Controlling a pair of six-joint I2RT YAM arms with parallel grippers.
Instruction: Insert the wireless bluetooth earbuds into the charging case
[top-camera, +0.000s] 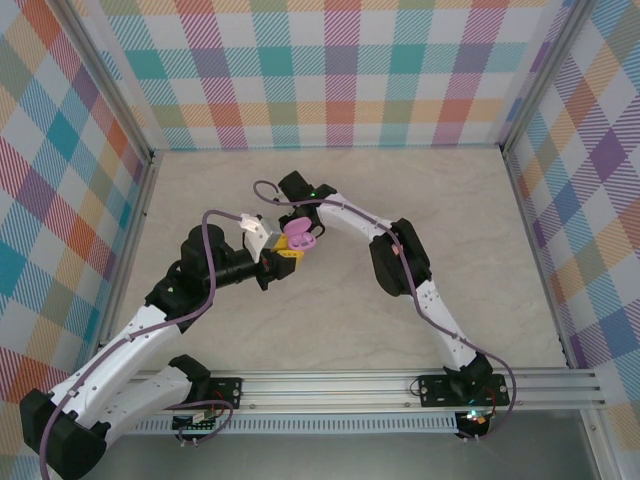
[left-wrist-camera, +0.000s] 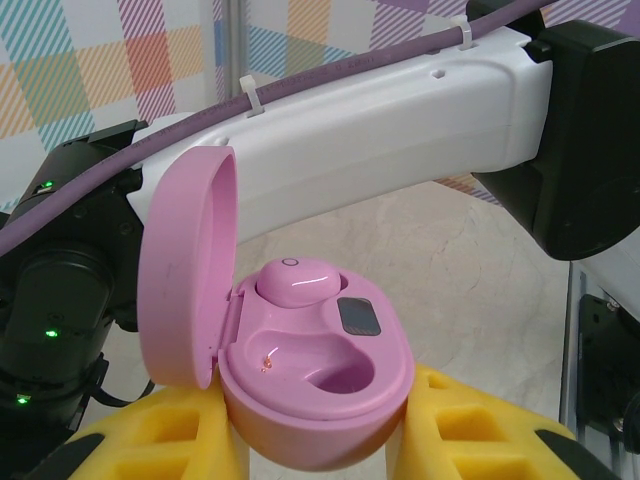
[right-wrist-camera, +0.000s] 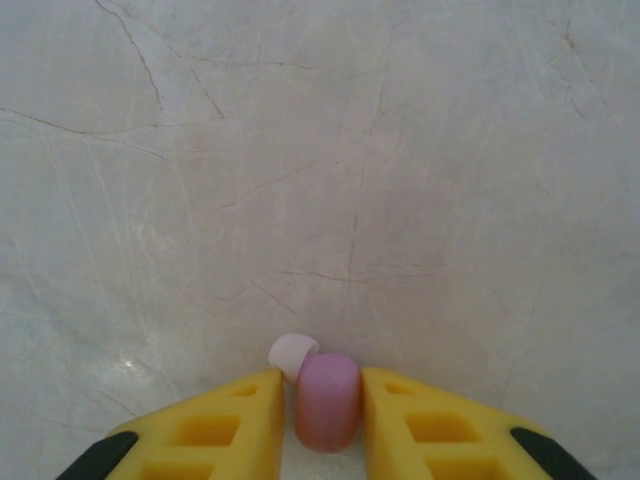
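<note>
Mid-counter, where the two arms meet: the left claw (left-wrist-camera: 315, 440) has its yellow fingers clamped on either side of the pink charging case (left-wrist-camera: 300, 420) and holds it up off the counter (right-wrist-camera: 350, 150). The right arm crosses just behind it.
Case: the lid (left-wrist-camera: 185, 270) is flipped open and stands upright on the left. One earbud (left-wrist-camera: 295, 282) already sits in the far slot. The near slot (left-wrist-camera: 335, 370) is empty, with a little charging contact glinting inside.
Right claw (right-wrist-camera: 320, 400): still closing around a purple earbud (right-wrist-camera: 327, 402) on the counter, not yet gripping its sides. The pale tip (right-wrist-camera: 293, 352) pokes out past the fingers, to the left.
Alignment: the right wrist view has bare counter beyond the bud, so I'd guess it isn't over the empty slot yet.
Step in hand: grip that bud and get it into the near slot, by my read.
How I'd do it: keep the left claw dead steady and the case level, and let the right arm do all the moving. Come in from the open side so the fingers don't clip the lid. Turn the bud so its shape matches the slot.
Release: lower it until it sits in the slot, then open just a little, since it's tiny and could stick to a finger.
Risk: bumping the seated bud, or the case twisting in the grip if pushed off-centre.
</note>
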